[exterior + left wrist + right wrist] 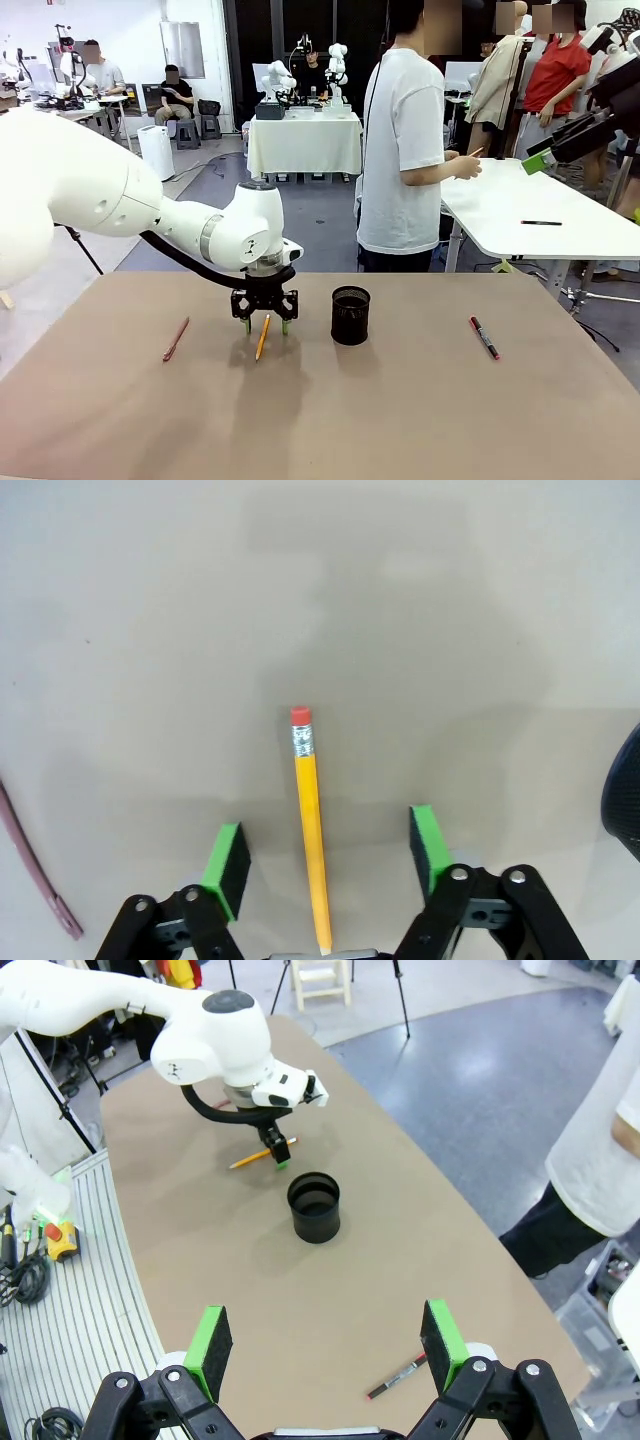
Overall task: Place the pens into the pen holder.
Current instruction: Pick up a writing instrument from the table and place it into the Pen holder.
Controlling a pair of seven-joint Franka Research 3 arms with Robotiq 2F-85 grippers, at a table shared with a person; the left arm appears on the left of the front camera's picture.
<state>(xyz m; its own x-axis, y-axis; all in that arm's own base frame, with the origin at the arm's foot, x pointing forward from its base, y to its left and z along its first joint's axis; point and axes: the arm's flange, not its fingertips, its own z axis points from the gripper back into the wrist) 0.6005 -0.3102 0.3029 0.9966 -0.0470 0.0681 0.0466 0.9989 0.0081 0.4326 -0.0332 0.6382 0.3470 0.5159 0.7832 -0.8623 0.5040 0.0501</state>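
Three pens: all lie flat on the table (420, 430), none in the holder (350, 315) yet, so the task looks to be at its first pick
Pencil (311, 860): yellow-orange with a red eraser, just left of the holder; it lies between the pads of the left gripper (266, 326), running square to their closing line, so they would meet its long sides
Left gripper: low over the table, pointing straight down, jaws wide and astride the pencil; there is a clear gap on each side, neither pad touches, nothing held
Why there: the pads flank the shaft, not the eraser end, likely for a steadier hold
Pink pen (176, 339): farther left, well apart from the pencil, lying free
Marker (484, 337): red and black, right of the holder and well apart from it
Holder: black mesh, upright, looks empty from above, near the table's middle, between pencil and marker
Right gripper (327, 1335): high over the table's right side, jaws wide, empty; seems parked out of the way, looking down on marker and holder
Person (405, 150): stands beyond the far edge, turned toward another table, hands off ours
Next move, judged: close on the pencil, lift, tip it upright over the holder
Risk: the thin shaft may roll or slip between the pads; the holder looks light and stands close, easy to knock
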